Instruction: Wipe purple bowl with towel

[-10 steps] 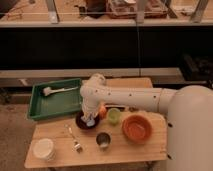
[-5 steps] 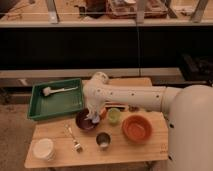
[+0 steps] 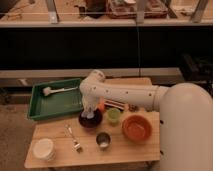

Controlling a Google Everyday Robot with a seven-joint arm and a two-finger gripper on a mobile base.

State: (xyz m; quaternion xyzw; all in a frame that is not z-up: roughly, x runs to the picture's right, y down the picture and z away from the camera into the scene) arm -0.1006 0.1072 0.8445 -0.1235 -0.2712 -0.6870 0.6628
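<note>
The purple bowl (image 3: 91, 120) sits on the wooden table (image 3: 55, 134), left of centre. My white arm reaches down from the right, and my gripper (image 3: 89, 112) is lowered into the bowl. A pale bundle that looks like the towel (image 3: 90, 114) shows at the gripper's tip, inside the bowl.
A green tray (image 3: 54, 100) holding a white brush (image 3: 59, 90) stands at the back left. An orange bowl (image 3: 137, 127), a green cup (image 3: 114, 116), a metal cup (image 3: 103, 140), a white bowl (image 3: 42, 148) and a fork (image 3: 73, 138) lie around the purple bowl.
The gripper has shifted slightly inside the purple bowl, moving a little to the right. The other objects have not moved.
</note>
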